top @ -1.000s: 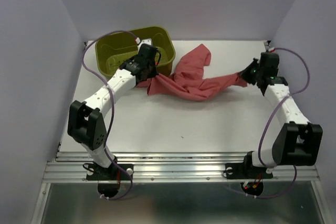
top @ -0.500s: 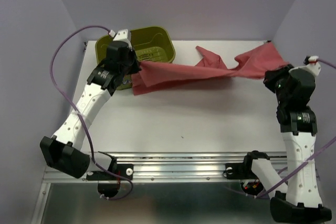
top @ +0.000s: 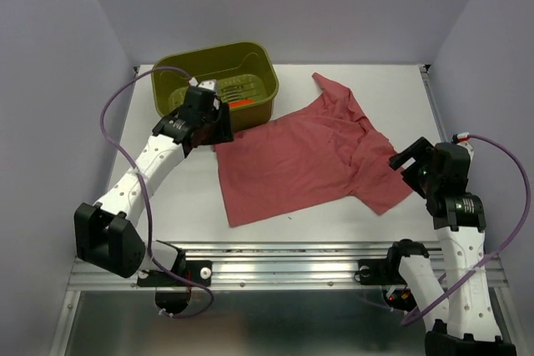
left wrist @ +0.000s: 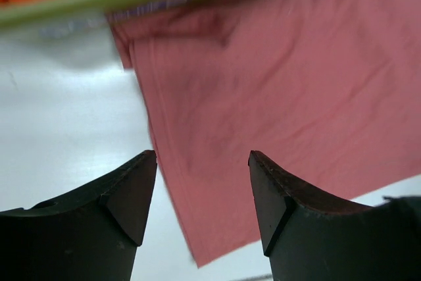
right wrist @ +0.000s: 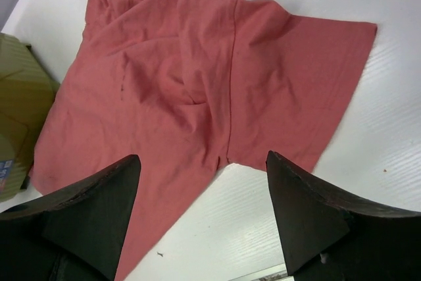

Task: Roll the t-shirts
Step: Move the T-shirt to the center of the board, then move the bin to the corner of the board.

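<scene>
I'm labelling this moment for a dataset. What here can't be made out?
Top view: the left claw covers part of the basket; the orange shirt inside shows only as a sliver.
Left wrist view: basket rim blurred; orange shirt cut off by the top edge.
Right wrist view: the rose shirt runs off the top edge.

Overhead and close wrist views share shirt [top: 309, 156].

White table [top: 334, 223], muted rose-red t-shirt [top: 300, 160] spread mostly flat from the middle toward the right edge, olive-green basket [top: 263, 93] at the far left corner, just beside the shirt.
</scene>
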Motion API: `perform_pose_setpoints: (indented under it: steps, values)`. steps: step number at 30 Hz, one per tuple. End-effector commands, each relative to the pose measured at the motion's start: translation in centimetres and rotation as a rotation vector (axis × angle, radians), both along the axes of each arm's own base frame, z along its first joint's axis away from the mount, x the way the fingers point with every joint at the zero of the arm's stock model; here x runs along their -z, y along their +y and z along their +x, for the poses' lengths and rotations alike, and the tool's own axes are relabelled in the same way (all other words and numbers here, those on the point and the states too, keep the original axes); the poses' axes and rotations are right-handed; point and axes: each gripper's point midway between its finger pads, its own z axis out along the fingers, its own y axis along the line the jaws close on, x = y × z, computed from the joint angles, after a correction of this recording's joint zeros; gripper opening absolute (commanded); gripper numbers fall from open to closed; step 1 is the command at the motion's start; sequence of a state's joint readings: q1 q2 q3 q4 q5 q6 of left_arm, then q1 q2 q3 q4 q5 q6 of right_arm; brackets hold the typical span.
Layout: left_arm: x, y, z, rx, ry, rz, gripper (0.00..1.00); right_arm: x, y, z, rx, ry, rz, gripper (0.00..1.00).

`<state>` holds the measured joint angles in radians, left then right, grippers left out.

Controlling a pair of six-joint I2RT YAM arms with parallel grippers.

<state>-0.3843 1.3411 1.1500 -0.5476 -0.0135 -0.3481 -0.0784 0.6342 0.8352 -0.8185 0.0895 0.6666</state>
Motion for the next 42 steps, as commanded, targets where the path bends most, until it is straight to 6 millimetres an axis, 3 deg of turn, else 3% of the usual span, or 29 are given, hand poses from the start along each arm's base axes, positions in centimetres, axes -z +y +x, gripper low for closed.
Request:
perform_pose_setpoints:
  steps: [1, 2, 4, 5, 7, 13, 18, 26, 31, 42]
  values:
    - [-5.5, 0.0, 4.5, -0.063, -0.184, 0.002, 0.68, -3.2, 0.6, 2.4, -0.036, -0.124, 0.019, 0.83]
    - [-4.3, -0.3, 5.3, -0.066, -0.158, 0.014, 0.68, -3.1, 0.6, 2.8, -0.047, -0.117, 0.012, 0.83]
    - [-4.3, -0.5, 6.8, -0.085, -0.163, 0.019, 0.66, -3.3, 0.6, 3.4, -0.053, -0.123, 0.006, 0.84]
    - [-2.8, -0.9, 7.5, -0.086, -0.127, 0.028, 0.65, -3.3, 0.5, 3.7, -0.056, -0.12, -0.003, 0.84]
    - [-2.7, -1.7, 8.3, -0.069, -0.117, 0.011, 0.61, -3.2, 0.3, 3.7, -0.053, -0.112, -0.009, 0.85]
    - [-2.5, -6.8, 7.3, 0.102, -0.122, -0.094, 0.58, -2.3, 0.4, 3.4, -0.053, -0.101, -0.003, 0.87]
    - [-0.9, -7.5, 8.6, 0.101, -0.105, -0.055, 0.57, -0.7, 0.9, 3.4, -0.069, -0.07, 0.019, 0.87]
    - [1.9, -3.0, 13.8, -0.033, -0.068, 0.125, 0.58, -0.6, 0.8, 3.4, -0.066, -0.07, 0.014, 0.87]
    - [1.3, 0.0, 16.3, -0.101, -0.081, 0.137, 0.58, -0.4, 0.8, 3.4, -0.069, -0.066, 0.018, 0.87]
    - [1.6, 5.6, 19.6, -0.207, -0.062, 0.193, 0.59, 0.1, 0.7, 3.6, -0.064, -0.051, 0.011, 0.89]
